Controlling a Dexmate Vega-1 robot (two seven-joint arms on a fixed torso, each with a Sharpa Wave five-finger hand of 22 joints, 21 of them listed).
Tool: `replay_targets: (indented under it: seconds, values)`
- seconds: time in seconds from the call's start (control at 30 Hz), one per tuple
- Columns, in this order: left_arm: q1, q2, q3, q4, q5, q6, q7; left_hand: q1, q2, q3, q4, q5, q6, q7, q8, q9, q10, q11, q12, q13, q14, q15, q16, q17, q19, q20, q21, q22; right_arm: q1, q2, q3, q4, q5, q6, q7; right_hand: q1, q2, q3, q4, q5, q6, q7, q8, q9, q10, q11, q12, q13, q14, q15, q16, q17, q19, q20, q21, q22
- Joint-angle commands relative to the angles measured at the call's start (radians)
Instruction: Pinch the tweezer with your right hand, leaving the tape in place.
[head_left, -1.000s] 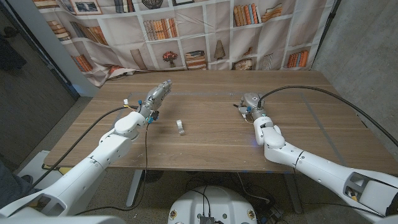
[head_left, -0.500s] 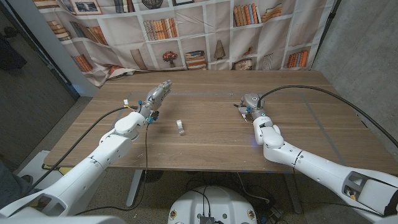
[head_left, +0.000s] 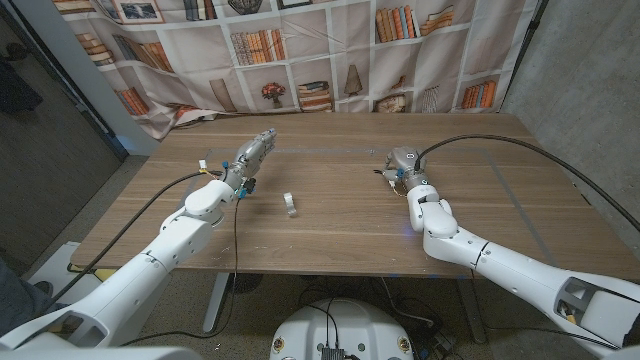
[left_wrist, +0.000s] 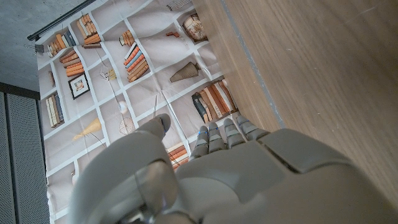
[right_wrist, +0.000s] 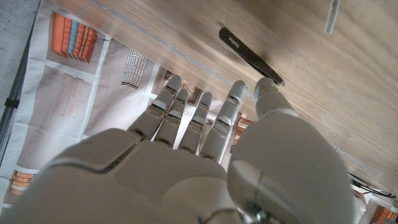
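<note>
The tweezer (right_wrist: 246, 52) is a thin black strip lying flat on the wooden table, just beyond my right hand's fingertips (right_wrist: 237, 88). My right hand (head_left: 402, 160) is over the table's middle right, fingers stretched out and slightly apart, holding nothing. Its thumb tip sits at the tweezer's near end; whether it touches I cannot tell. The tape (head_left: 290, 204) is a small white piece standing on the table between my arms. My left hand (head_left: 254, 150) reaches out at the far left of the table, fingers straight and nothing in it.
A bookshelf-print curtain (head_left: 300, 60) hangs behind the table's far edge (head_left: 340, 113). A black cable (head_left: 520, 150) arcs over the table's right side to my right wrist. The white tape piece shows on the wood past the tweezer.
My right hand has hardly moved. Left hand and tape have not moved.
</note>
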Motion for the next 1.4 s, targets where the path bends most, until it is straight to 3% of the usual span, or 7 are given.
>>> replay_targets:
  seconds: [0.03,0.6,0.8,0.93,1.07,1.13,1.4]
  values:
    - [-0.003,-0.002,0.001,0.003,-0.003,0.001,-0.002,-0.008,0.002,0.010,0.001,-0.007,0.013,-0.001,0.001,0.004,0.006,0.000,0.003,0.006,0.006,0.003,0.001,0.000,0.000,0.006,0.002,0.003,-0.053,-0.024,0.072,-0.097,0.048,0.006,-0.036,-0.019,-0.001,-0.009,0.004,0.003,-0.044,0.002,-0.019,0.007,-0.012,0.004,-0.003,0.004,-0.005,0.006,-0.001,0.005,-0.008,-0.002,-0.006,0.005]
    - [0.003,0.006,-0.006,-0.004,-0.025,-0.007,-0.031,-0.011,0.003,0.016,-0.001,-0.008,0.019,0.000,0.002,0.004,0.019,0.003,0.007,0.006,0.011,0.003,0.002,0.000,0.000,0.001,0.002,0.003,-0.214,-0.005,0.362,-0.182,0.468,0.359,-0.323,-0.098,0.029,-0.031,0.037,0.000,-0.165,0.012,-0.093,0.005,0.035,0.067,0.016,0.002,0.050,-0.006,0.014,0.003,0.057,-0.019,0.016,0.008]
    - [0.009,0.002,-0.010,-0.011,-0.032,-0.021,-0.033,-0.014,0.001,0.017,0.000,-0.010,0.022,-0.001,0.003,0.004,0.021,-0.001,0.008,0.006,0.013,0.002,0.002,0.000,-0.003,-0.002,0.000,0.003,-0.246,-0.004,0.442,-0.177,0.648,0.498,-0.301,-0.111,0.037,-0.033,0.042,0.000,-0.174,0.040,-0.101,0.004,0.038,0.085,0.016,0.002,0.042,-0.001,0.008,0.004,0.057,-0.025,0.016,0.009]
    - [0.010,-0.001,-0.010,-0.014,-0.031,-0.029,-0.031,-0.024,-0.012,0.009,0.003,-0.017,0.022,-0.001,0.002,0.004,0.019,-0.003,0.007,0.006,0.013,0.002,0.002,0.001,-0.006,-0.002,-0.001,0.003,-0.261,-0.003,0.481,-0.166,0.749,0.565,-0.274,-0.172,0.055,-0.056,0.075,0.000,-0.189,0.066,-0.113,0.004,0.039,0.106,0.013,0.001,0.022,0.017,0.003,0.009,0.040,-0.019,0.010,0.010]
    - [0.015,-0.004,-0.010,-0.023,-0.027,-0.027,-0.015,-0.078,-0.061,-0.036,0.026,-0.053,0.022,-0.001,0.000,0.006,0.020,-0.001,0.006,0.007,0.013,0.001,0.002,0.003,-0.007,-0.003,-0.003,0.004,-0.259,-0.014,0.501,-0.141,0.820,0.618,-0.234,-0.220,0.083,-0.064,0.098,0.014,-0.245,0.097,-0.135,0.004,0.004,0.135,-0.002,0.002,-0.010,0.037,-0.003,0.009,0.009,-0.011,-0.003,0.009]
    - [0.019,-0.005,-0.009,-0.028,-0.020,-0.028,-0.004,-0.143,-0.127,-0.095,0.045,-0.106,0.019,-0.001,-0.002,0.007,0.020,0.002,0.005,0.008,0.011,0.001,0.002,0.004,-0.007,0.001,-0.005,0.004,-0.257,-0.010,0.510,-0.117,0.856,0.661,-0.222,-0.235,0.089,-0.067,0.102,0.017,-0.268,0.105,-0.139,0.004,-0.015,0.143,-0.007,0.002,-0.025,0.049,-0.006,0.008,-0.008,-0.002,-0.010,0.009]
    - [0.019,-0.011,-0.007,-0.033,-0.015,-0.019,0.016,-0.173,-0.153,-0.121,0.049,-0.123,0.018,0.001,-0.002,0.007,0.021,-0.001,0.005,0.008,0.012,0.003,0.002,0.005,-0.005,-0.002,-0.006,0.004,-0.250,-0.005,0.537,-0.058,0.985,0.750,-0.150,-0.285,0.096,-0.086,0.124,0.019,-0.296,0.127,-0.139,0.004,-0.042,0.169,-0.012,0.004,-0.058,0.074,-0.007,0.010,-0.029,0.006,-0.019,0.009]
